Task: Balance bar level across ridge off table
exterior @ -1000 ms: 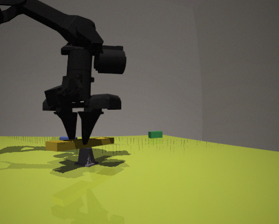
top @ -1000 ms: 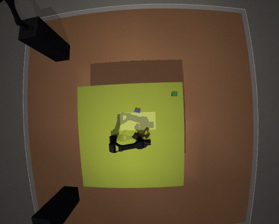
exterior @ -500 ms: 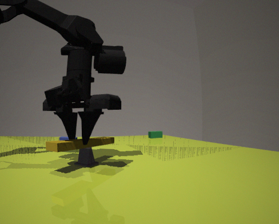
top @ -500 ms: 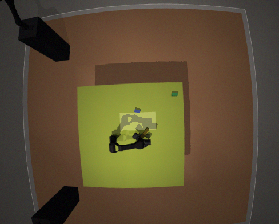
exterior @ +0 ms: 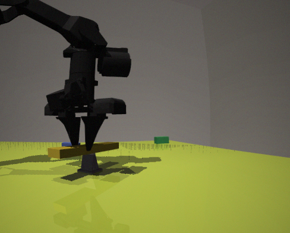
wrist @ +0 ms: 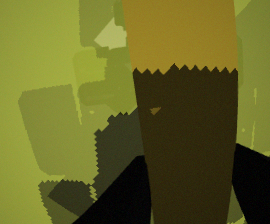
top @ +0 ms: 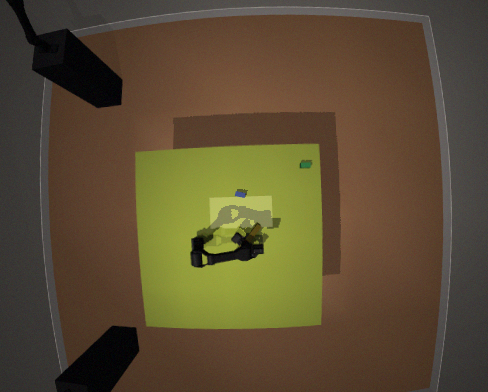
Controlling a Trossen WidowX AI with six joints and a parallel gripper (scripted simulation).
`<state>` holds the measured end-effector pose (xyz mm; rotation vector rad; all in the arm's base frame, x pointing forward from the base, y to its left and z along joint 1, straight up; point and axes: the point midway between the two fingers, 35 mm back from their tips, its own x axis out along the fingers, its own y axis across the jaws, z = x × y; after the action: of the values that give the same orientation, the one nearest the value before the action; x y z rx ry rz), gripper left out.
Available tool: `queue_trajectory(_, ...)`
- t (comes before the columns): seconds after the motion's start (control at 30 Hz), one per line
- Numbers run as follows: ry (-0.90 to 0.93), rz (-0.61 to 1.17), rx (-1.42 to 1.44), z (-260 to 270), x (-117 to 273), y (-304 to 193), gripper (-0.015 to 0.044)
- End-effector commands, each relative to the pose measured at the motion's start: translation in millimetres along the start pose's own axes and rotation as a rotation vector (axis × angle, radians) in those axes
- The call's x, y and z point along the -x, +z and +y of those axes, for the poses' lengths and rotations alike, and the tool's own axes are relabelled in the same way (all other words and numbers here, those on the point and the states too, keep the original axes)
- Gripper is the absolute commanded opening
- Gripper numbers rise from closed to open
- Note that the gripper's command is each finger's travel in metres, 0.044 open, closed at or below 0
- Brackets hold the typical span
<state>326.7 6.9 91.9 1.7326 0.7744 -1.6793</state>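
Observation:
The orange-yellow bar point(top: 254, 233) point(exterior: 106, 147) point(wrist: 181, 35) is held crosswise above the table point(top: 183, 300) point(exterior: 227, 190), looking about level in the exterior view. My gripper point(exterior: 82, 147) point(wrist: 188, 160) points straight down and is shut on the bar, with one fingertip on each side near its middle. The dark grey ridge point(exterior: 89, 164) stands on the table directly below the held part of the bar. Its top meets the bar's underside in the exterior view; whether they touch or a thin gap remains, I cannot tell. The ridge is hidden in the wrist view.
A small blue block point(top: 240, 194) point(exterior: 67, 144) lies behind the bar. A green block point(top: 305, 165) point(exterior: 161, 139) lies farther off, near the table's far right corner. Two large black boxes point(top: 78, 70) point(top: 100, 362) are beyond the table's left side in the top view.

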Motion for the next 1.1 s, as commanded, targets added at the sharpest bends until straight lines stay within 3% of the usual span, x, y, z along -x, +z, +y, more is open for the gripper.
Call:
queue_trajectory(0.0, -0.002, -0.004, -0.005, -0.4, -2.4, 0.7, 0.0000)
queue_trajectory(1.07, -0.002, -0.004, -0.005, -0.5, -1.4, 1.2, 0.0000)
